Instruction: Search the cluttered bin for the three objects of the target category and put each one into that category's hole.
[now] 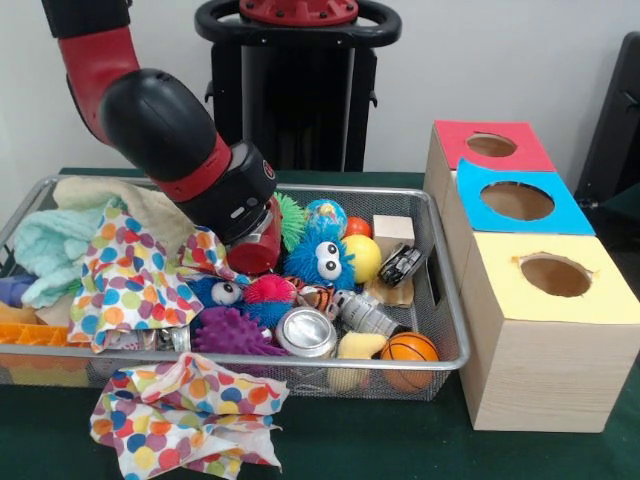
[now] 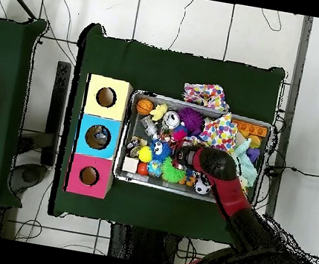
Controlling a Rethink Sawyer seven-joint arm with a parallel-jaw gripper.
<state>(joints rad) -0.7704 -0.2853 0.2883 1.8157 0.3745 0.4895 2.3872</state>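
A wire mesh bin holds a jumble of toys and cloths. My gripper is down inside it near the middle, beside a blue fuzzy toy with eyes and a pink spiky ball; its tip is hidden among the objects. In the overhead view the gripper sits at the bin's centre. A polka-dot cloth lies in the bin under the arm. A second polka-dot cloth lies outside on the green table. Three boxes stand beside the bin, with a red hole, a blue hole and a yellow hole.
Also in the bin are a can, a basketball, a purple spiky ball, a yellow ball, a wooden block, a black toy car, a teal cloth and an orange brick.
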